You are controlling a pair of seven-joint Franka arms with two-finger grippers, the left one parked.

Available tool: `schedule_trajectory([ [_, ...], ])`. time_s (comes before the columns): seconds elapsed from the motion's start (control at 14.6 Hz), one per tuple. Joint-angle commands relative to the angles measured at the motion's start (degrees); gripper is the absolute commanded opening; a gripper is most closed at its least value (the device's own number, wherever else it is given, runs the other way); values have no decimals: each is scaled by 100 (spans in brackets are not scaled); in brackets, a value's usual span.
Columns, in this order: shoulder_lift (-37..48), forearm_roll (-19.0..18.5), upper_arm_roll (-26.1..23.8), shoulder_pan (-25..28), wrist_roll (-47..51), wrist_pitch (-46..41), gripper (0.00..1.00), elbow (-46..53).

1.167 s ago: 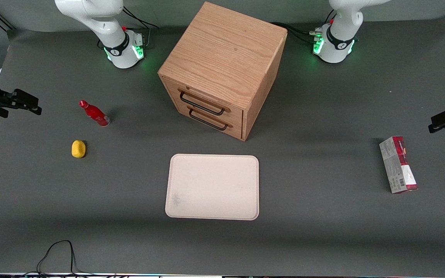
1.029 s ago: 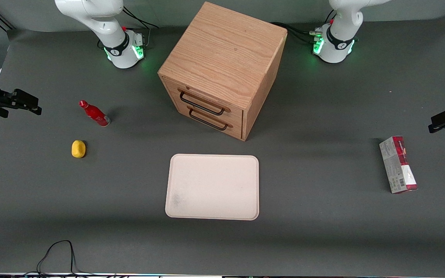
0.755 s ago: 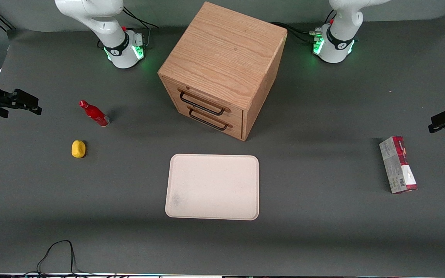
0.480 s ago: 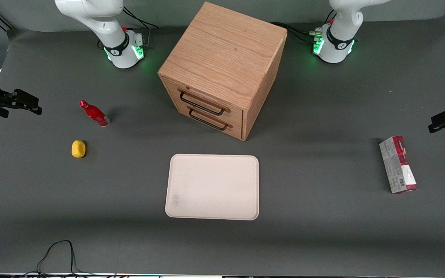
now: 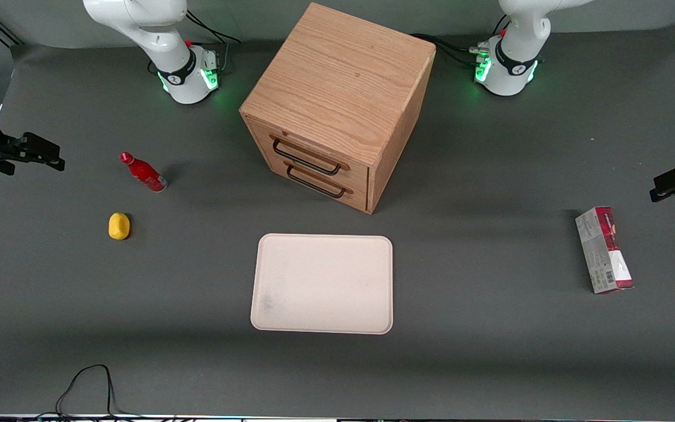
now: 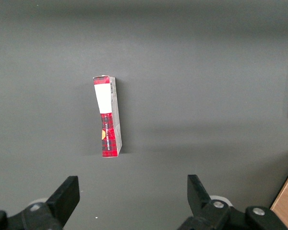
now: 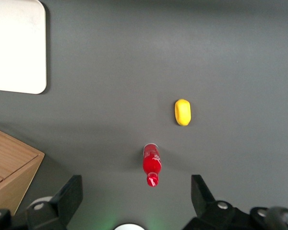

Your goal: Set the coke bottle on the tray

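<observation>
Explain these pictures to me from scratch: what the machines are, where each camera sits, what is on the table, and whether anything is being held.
Two white robot arms stand bolted to a grey table; only one works here. The wide picture looks down at them from the front. The other two come from small cameras on the arms' wrists, looking down past each arm's two-finger jaws.

The working arm's gripper hangs in the air above the coke bottle, open and holding nothing. The bottle lies on the table beside a small yellow object. The cream tray, where the bottle must go, lies in front of the wooden drawer cabinet. A red-and-grey carton sits toward the parked arm's end.
</observation>
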State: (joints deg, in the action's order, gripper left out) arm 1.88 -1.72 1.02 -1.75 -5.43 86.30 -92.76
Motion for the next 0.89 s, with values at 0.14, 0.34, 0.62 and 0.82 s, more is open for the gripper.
schedule_trajectory([
  [0.14, 1145, 101, 258, 78, -29, -175, 100, -837],
  [0.34, 1840, 101, 320, 78, -37, 70, 100, -1655],
  [0.62, 2754, 92, 469, 79, -160, 588, 100, -2858],
  [0.82, 2941, 22, 618, 78, -257, 765, 100, -3213],
])
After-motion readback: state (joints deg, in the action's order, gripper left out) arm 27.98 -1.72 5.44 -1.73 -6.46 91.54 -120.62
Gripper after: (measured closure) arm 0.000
